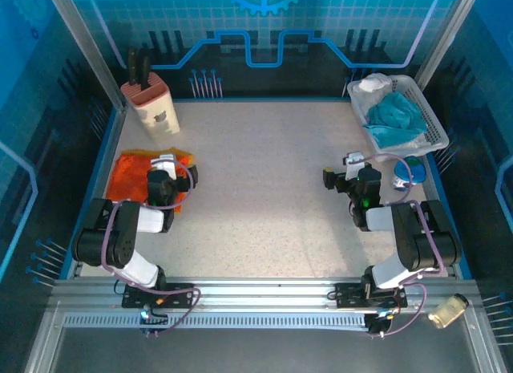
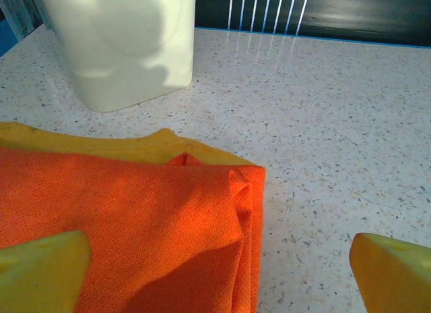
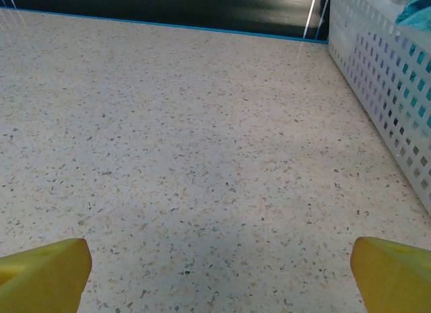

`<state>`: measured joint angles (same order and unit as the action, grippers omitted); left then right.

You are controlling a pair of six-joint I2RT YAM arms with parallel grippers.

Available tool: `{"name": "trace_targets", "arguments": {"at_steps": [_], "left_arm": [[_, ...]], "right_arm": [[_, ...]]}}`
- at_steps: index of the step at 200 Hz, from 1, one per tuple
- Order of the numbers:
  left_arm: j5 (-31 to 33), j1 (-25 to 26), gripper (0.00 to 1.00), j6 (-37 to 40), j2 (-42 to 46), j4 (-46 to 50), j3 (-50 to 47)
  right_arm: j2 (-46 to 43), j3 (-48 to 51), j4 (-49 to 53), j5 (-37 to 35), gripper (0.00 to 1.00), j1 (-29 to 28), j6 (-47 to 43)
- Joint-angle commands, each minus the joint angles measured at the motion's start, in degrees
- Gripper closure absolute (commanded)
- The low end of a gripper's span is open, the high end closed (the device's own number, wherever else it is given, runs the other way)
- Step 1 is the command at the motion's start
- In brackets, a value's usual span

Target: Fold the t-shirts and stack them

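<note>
The bright orange t-shirt [image 1: 132,178] lies folded at the left of the table, with its yellow edge [image 2: 101,147] toward the far side. My left gripper [image 1: 167,166] hovers over the shirt's right part. In the left wrist view my left gripper [image 2: 222,276] is open, its yellow fingertips [image 2: 47,266] spread wide over the folded cloth [image 2: 135,219], holding nothing. The teal t-shirt [image 1: 398,116] lies crumpled in the white basket [image 1: 433,120] at the back right. My right gripper [image 1: 350,171] is over bare table left of the basket, and my right gripper [image 3: 219,276] is open and empty.
A cream knife block [image 1: 152,104] stands at the back left, just beyond the orange shirt [image 2: 121,44]. The basket wall [image 3: 384,77] is close on the right of my right gripper. A small blue and white object [image 1: 405,174] sits below the basket.
</note>
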<state>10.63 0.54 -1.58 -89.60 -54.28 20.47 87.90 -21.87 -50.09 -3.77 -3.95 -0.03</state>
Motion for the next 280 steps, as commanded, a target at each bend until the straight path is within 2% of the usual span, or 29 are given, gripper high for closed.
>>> {"name": "trace_targets", "arguments": {"at_steps": [1, 167, 188, 209, 225, 236, 255, 265, 280], "left_arm": [[-0.61, 0.08, 0.01, 0.0, 0.56, -0.16, 0.56], [-0.15, 0.33, 0.01, 0.3, 0.6, -0.21, 0.69], [2.27, 1.1, 0.01, 0.28, 3.87, 4.36, 1.64], [5.97, 1.86, 0.01, 0.22, 7.55, 10.8, 3.62], [9.09, 2.78, 0.01, -0.26, 10.75, 19.42, 6.64], [10.25, 2.97, 0.01, -3.2, 12.92, 27.08, 9.93], [8.19, 3.02, 0.04, -8.54, 15.33, 39.12, 15.45], [6.47, 3.28, 0.05, -10.65, 15.93, 44.05, 17.97], [3.88, 3.66, 0.06, -13.54, 16.3, 51.75, 21.72]], "right_arm": [[0.34, -0.91, -0.89, 1.2, 0.0, 0.94, -0.14], [-0.05, -1.36, -0.31, -1.09, 0.0, 0.01, -0.58], [-5.45, -4.05, 8.58, -4.3, 0.0, -1.4, -1.2], [-9.0, -9.59, 19.95, -11.5, 0.0, -2.93, -0.51], [-10.7, -14.33, 27.41, -14.53, 0.0, -3.25, 0.83], [-11.08, -18.03, 32.68, -16.12, 0.0, -3.26, 2.84], [-9.56, -27.71, 45.83, -21.78, 0.0, -2.63, 9.91], [-6.63, -36.07, 56.31, -24.46, 0.0, -1.55, 15.6], [-0.74, -46.43, 68.91, -24.73, 0.0, 1.07, 22.28]]}}
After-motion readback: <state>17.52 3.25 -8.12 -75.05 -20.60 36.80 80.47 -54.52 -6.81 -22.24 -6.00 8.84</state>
